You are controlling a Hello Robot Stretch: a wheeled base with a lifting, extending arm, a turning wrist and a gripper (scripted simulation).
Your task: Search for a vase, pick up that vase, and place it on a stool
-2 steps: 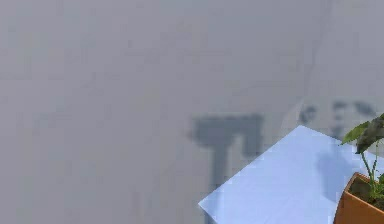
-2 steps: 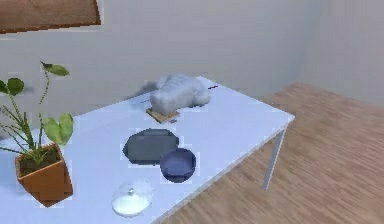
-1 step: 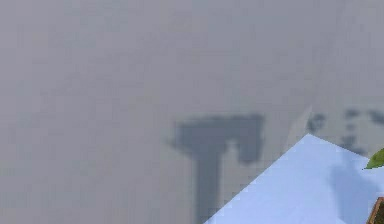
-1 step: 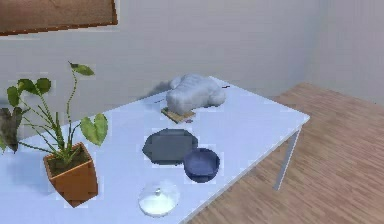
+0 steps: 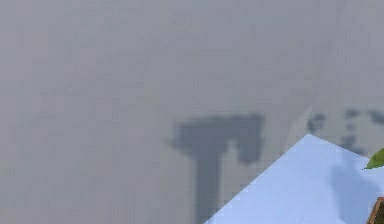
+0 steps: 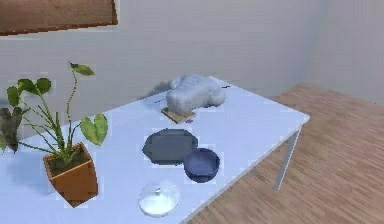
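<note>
Terracotta square plant pot (image 6: 72, 178) stands at the pale blue table's (image 6: 262, 120) left end; clear glass domed vessel (image 6: 159, 198), possibly the vase, near edge; dark grey plate (image 6: 169, 146), dark blue bowl (image 6: 203, 164) centre; grey lumpy figure (image 6: 196, 93) far edge. Finger state: cannot tell.

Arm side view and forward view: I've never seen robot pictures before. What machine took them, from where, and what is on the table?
A wheeled robot with one arm took both, inside a simulated house. The forward view looks ahead: a grey wall and a corner of a pale table. The arm side view looks out sideways over that table. On it stand a potted plant, a dark grey plate, a dark blue bowl, a clear glass piece and a pale grey lumpy figure.
</note>
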